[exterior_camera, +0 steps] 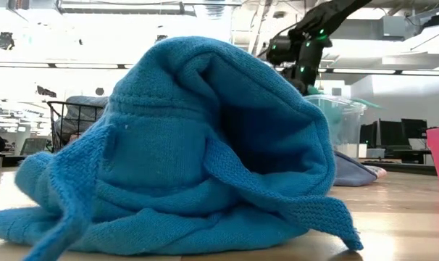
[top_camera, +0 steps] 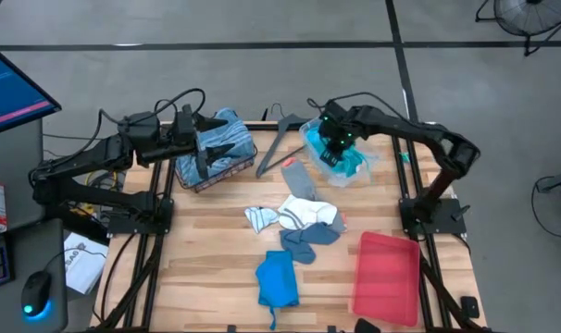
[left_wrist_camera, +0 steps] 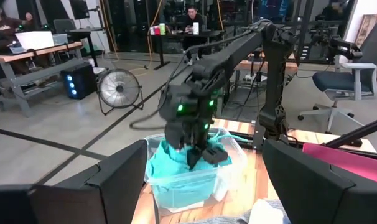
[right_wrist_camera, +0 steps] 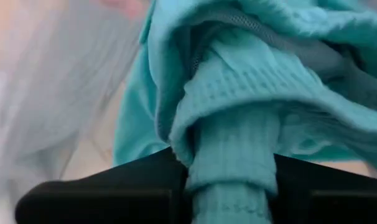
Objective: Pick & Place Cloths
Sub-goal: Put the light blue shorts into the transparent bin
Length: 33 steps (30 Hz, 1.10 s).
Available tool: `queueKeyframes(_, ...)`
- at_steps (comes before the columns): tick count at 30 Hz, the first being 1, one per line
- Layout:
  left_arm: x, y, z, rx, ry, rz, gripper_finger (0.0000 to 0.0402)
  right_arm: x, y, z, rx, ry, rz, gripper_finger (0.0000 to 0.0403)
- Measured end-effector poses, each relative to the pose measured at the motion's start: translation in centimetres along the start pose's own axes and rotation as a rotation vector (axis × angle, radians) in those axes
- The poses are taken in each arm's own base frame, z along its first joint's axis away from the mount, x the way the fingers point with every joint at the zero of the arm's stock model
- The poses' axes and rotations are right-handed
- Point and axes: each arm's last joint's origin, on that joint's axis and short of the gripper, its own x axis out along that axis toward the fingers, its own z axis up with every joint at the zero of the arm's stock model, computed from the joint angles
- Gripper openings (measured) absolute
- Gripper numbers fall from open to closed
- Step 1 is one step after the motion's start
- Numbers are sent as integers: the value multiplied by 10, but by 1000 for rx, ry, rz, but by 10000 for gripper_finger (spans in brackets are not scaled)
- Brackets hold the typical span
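Note:
My right gripper (top_camera: 334, 151) points steeply down into a clear plastic bin (top_camera: 359, 176) at the far right and is shut on a turquoise cloth (right_wrist_camera: 238, 81) bunched inside it. My left gripper (top_camera: 211, 143) stands open and level above a dark wire basket (top_camera: 227, 171) that holds blue striped cloths (top_camera: 227, 129) at the far left. On the table's middle lie a grey cloth (top_camera: 299, 180), a white and striped one (top_camera: 299, 215), a grey-blue one (top_camera: 308, 242) and a bright blue one (top_camera: 278, 280), which fills the low view (exterior_camera: 190, 159). My right gripper pinches a bunched, ribbed fold of the turquoise cloth (right_wrist_camera: 235, 165) between its two fingers. The fingers come from above, slanting steeply down into the bin. The rest of the cloth lies heaped in the bin just beyond the fingertips (left_wrist_camera: 201, 155), slack.
A flat red tray (top_camera: 387, 277) lies at the near right. A grey hanger (top_camera: 279, 143) rests between basket and bin. Bare wood shows at the near left (top_camera: 197, 268). People sit at desks in the room beyond the table (left_wrist_camera: 191, 18).

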Motion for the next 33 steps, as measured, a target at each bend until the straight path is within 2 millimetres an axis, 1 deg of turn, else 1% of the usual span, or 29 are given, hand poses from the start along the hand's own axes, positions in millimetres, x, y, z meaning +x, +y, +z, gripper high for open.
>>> queueKeyframes(3, 0, 0, 0, 0, 0, 0, 301, 16, -1, 1, -29, 44, 29, 47)
queueKeyframes(9, 0, 0, 0, 0, 0, 0, 301, 32, -5, 4, -93, 58, 96, 47)
queueKeyframes(14, 0, 0, 0, 2, 0, -1, 301, 32, -5, 4, -208, 44, 121, 47)
queueKeyframes(17, 0, 0, 0, 4, 0, 0, 301, 24, -8, 0, -263, 57, 115, 47)
queueKeyframes(20, 0, 0, 0, 27, 1, 0, 301, 14, -8, -7, -369, 81, 122, 47)
queueKeyframes(23, 0, 0, 0, 35, 2, 0, 301, 10, -8, -11, -459, 123, 98, 47)
queueKeyframes(26, 0, 0, 0, 36, 3, 0, 301, 14, -8, -11, -490, 143, 87, 48)
queueKeyframes(29, 0, 0, 0, 37, 5, -1, 301, 24, -8, -10, -509, 172, 80, 56)
queueKeyframes(33, 0, 0, -3, 43, 30, -1, 301, 38, -9, -9, -510, 205, 91, 57)
